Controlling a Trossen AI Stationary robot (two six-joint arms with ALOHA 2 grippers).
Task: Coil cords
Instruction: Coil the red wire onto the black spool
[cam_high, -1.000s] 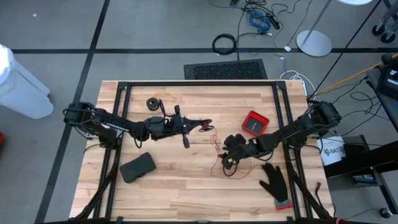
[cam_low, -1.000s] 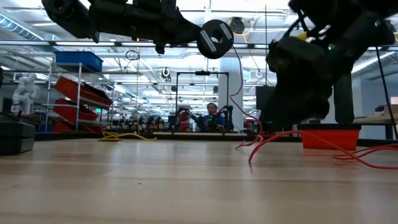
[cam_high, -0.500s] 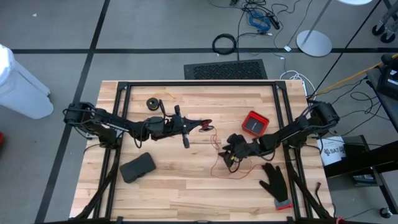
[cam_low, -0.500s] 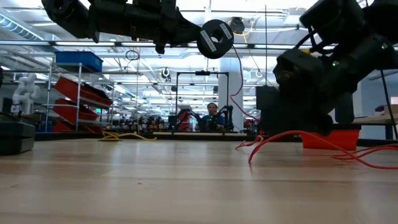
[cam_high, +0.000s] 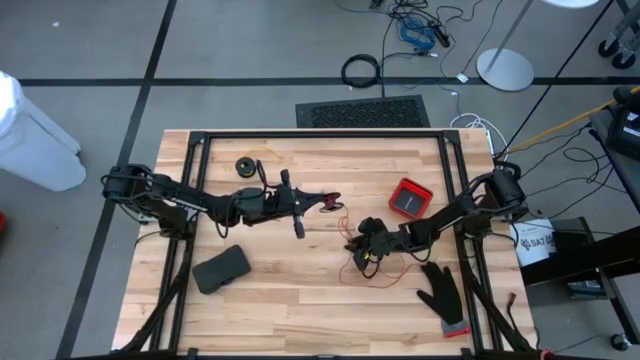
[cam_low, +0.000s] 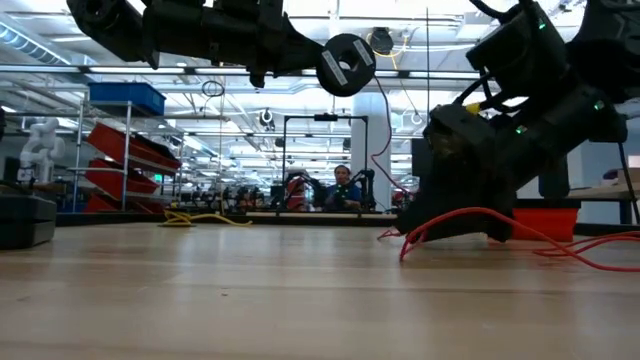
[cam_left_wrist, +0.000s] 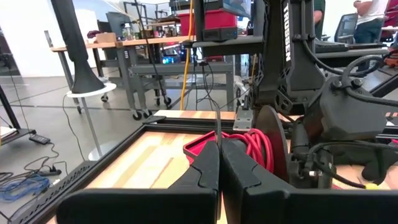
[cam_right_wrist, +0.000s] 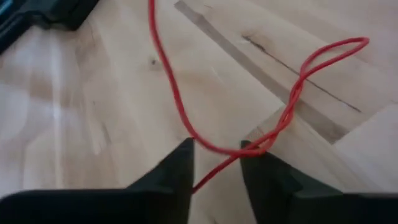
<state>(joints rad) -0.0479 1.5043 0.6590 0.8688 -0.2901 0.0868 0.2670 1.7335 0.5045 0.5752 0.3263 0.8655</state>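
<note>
A small black spool (cam_high: 331, 204) wound with red cord (cam_left_wrist: 252, 146) is held up in the air by my shut left gripper (cam_high: 318, 204). In the low view the spool (cam_low: 345, 63) hangs high, and the cord drops from it to the table. The loose red cord (cam_high: 365, 272) lies in loops on the wood. My right gripper (cam_right_wrist: 216, 149) is open and low over the table. Its two fingers stand on either side of a strand of the red cord (cam_right_wrist: 168, 81). I cannot tell whether they touch it. The yellow-tan cord's spool (cam_high: 245, 165) lies at the far left. My left gripper is shut on the red cord's spool, at the black disc's edge (cam_left_wrist: 268, 134). The fingers lie level and point toward the table's right. The spool is lifted clear, and its cord hangs slack to the table. The fingers themselves hide the exact spot.
A red box (cam_high: 410, 198) stands beyond my right gripper. A black glove (cam_high: 442, 292) lies near the front right, and a black pouch (cam_high: 221, 268) near the front left. Bare wood lies between the two grippers and along the front.
My right gripper has gone down to the table and a little toward its left edge, tipping forward over the red cord. My left gripper and the spool have kept still.
</note>
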